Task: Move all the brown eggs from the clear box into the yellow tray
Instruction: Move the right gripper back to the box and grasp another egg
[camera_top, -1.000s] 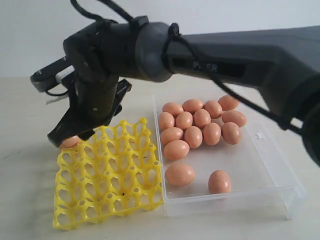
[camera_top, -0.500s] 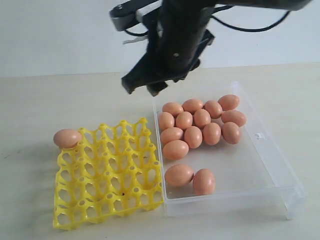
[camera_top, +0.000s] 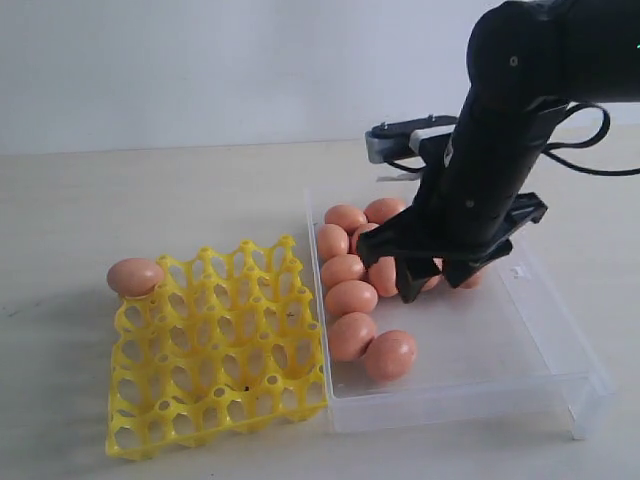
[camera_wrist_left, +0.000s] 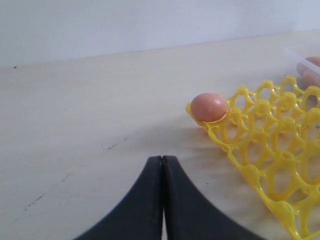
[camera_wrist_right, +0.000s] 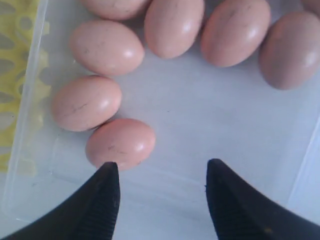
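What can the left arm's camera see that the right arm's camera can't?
Only the left wrist view shows the shut left gripper and one egg sitting in a corner cup. Only the right wrist view shows the open right gripper over the box floor, close to loose eggs. Both show some of the yellow tray and the clear box.

This looks like a robot lab or test room. A pale, flat table fills most of the view, and a plain white wall stands right behind the table. A big black robot arm with loose black wires hangs over the table. On the table sit practice things: a yellow tray and a clear box of brown eggs. The table top has small dark scuff marks.
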